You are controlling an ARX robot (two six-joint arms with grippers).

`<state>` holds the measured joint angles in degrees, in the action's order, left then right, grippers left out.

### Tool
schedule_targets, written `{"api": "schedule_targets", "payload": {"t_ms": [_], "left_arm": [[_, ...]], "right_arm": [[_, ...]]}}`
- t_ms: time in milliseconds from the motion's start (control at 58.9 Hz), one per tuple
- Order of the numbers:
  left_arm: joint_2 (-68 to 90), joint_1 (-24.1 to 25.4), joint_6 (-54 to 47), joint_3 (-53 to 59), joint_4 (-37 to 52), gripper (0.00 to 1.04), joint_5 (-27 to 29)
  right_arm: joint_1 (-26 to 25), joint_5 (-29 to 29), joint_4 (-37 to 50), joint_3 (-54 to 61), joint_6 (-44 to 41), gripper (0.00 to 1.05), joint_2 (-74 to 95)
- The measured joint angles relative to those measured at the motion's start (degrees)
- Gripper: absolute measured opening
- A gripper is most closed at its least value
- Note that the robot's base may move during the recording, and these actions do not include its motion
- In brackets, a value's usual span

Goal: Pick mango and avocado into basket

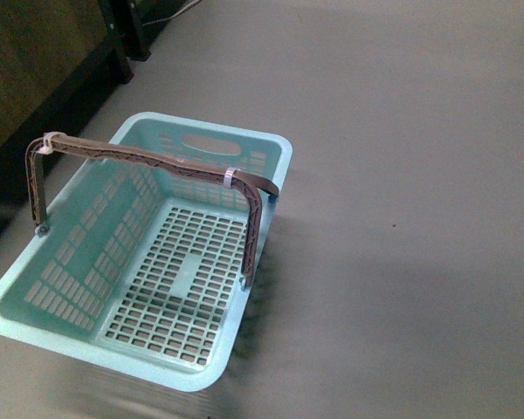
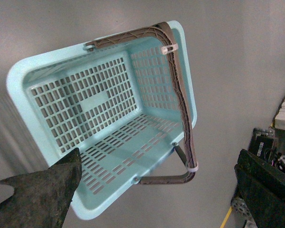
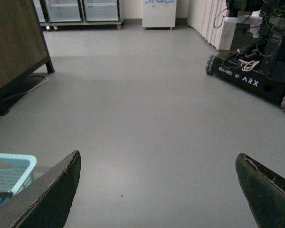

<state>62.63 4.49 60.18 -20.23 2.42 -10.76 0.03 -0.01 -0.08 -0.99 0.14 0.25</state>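
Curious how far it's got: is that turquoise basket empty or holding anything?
Empty. The basket shows a bare slotted floor in front and left wrist views.

Dim, flat light; basket [image 1: 87, 253] casts a soft blurred shadow

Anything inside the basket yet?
Nothing. The basket shows a bare slotted floor and walls in the front and left wrist views; only the thin strip behind its handle is covered.

Smooth grey floor [image 1: 402, 131], turquoise basket [image 1: 87, 244] standing on it, brown cabinet [image 1: 35, 70] at far left
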Motion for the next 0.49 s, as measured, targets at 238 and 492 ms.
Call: {"api": "schedule_targets", "payload": {"t_ms": [238,492], "left_arm": [[25.1,-9.1,8.5,-10.0,15.1,0.97,5.2],[45.9,-17.7,14.3,-23.9,18.4,0.97,9.4]], "right_arm": [[0.0,0.0,0.0,0.0,0.0,0.96,0.0],[0.0,0.0,0.0,0.0,0.0,0.96,0.0]]}}
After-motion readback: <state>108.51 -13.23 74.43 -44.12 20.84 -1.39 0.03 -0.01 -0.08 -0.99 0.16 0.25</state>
